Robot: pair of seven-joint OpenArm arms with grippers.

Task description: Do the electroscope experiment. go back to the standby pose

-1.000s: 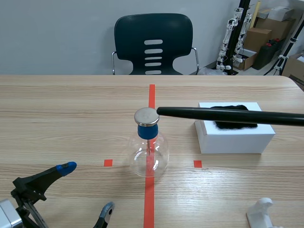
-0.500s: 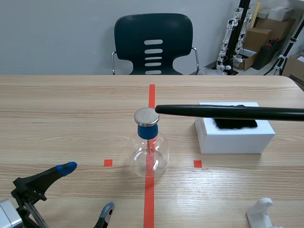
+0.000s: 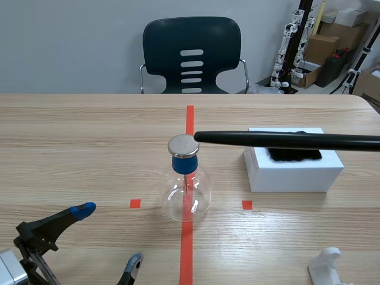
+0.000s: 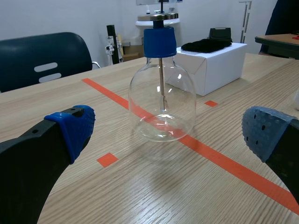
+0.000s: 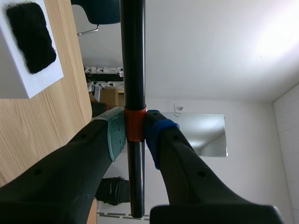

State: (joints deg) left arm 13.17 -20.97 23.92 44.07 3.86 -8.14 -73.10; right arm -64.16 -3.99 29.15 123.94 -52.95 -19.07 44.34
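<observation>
Scanning for anything legible, and nothing comes through: no words, numbers, brand marks or signs can be read in any of the views. Far back at about one o'clock, the cardboard boxes (image 3: 323, 47) are too small for any print on them to be made out.

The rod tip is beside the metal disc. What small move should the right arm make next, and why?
Probably draw the black rod straight back from the metal disc. The right gripper is shut on it, its tip sits at the disc's edge, and only standby remains.
</observation>
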